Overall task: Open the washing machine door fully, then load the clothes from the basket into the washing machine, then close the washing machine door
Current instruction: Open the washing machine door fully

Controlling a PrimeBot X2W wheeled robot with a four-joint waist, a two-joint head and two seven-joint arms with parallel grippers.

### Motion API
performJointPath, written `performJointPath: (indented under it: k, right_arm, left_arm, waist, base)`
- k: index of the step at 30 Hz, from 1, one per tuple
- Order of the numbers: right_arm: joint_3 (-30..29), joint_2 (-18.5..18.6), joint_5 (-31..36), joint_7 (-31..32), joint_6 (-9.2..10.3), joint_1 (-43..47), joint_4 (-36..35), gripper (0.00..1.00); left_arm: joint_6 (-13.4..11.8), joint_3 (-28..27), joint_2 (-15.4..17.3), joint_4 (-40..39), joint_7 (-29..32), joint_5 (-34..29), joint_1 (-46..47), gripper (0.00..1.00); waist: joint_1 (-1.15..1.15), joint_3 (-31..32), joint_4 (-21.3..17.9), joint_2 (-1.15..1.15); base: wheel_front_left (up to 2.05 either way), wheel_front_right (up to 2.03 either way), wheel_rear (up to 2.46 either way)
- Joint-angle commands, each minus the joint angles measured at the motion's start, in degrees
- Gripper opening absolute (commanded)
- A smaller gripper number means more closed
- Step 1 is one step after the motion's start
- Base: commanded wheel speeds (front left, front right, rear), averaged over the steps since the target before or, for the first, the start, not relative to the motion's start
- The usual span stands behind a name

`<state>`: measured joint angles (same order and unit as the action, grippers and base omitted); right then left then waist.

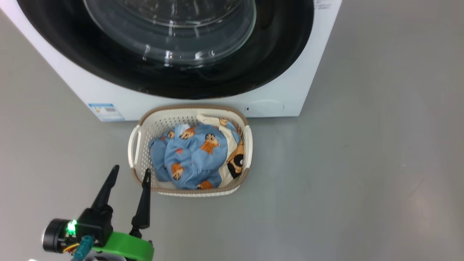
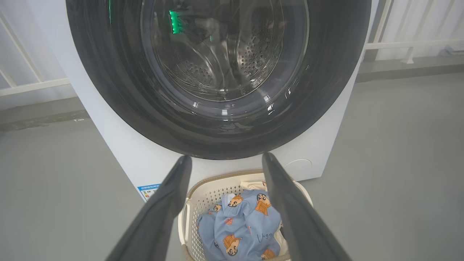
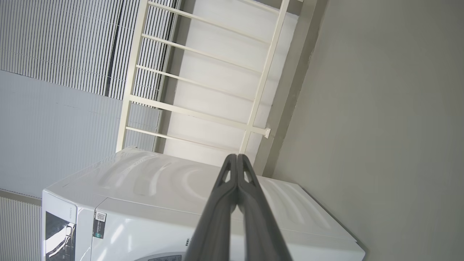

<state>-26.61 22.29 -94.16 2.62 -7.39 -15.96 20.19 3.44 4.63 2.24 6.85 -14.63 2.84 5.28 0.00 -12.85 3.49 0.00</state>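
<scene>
The white washing machine (image 1: 90, 87) stands at the top of the head view with its round black-ringed glass door (image 1: 170, 32) closed against the front. On the floor just before it sits the cream basket (image 1: 145, 127), holding light-blue clothes (image 1: 192, 156) with orange cartoon figures and a cream printed piece. My left gripper (image 1: 131, 173) is open and empty, just left of the basket's near corner. In the left wrist view its fingers (image 2: 170, 195) frame the basket (image 2: 206, 195), the clothes (image 2: 239, 224) and the door (image 2: 224, 72). My right gripper (image 3: 236, 156) is shut on nothing, high up, aimed over the machine's top (image 3: 163, 181).
Grey floor (image 1: 362, 163) spreads around the machine and basket. A blue label (image 1: 105, 111) is stuck low on the machine's front left. Behind the machine are a white railing (image 3: 203, 90) and a ribbed wall (image 3: 54, 54).
</scene>
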Motion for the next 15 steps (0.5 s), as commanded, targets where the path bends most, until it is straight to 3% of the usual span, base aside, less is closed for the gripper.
performJointPath:
  k: [1,15]
  right_arm:
    - [0.16,2.73,-0.64,1.21,-0.1,-1.92,-1.05,0.0]
    - [-0.96,4.78,-0.96,17.18,-0.1,-15.4,-2.25,0.0]
  left_arm:
    - [-0.53,-1.69,0.64,-1.87,-0.37,0.03,1.8,1.0]
    - [-2.74,-0.49,0.64,-4.59,-0.37,0.69,4.34,1.0]
  waist:
    - [0.0,-2.19,1.4,0.0]
    - [0.0,-9.68,3.93,0.0]
  base:
    - [0.0,0.0,0.0]
    - [0.0,0.0,0.0]
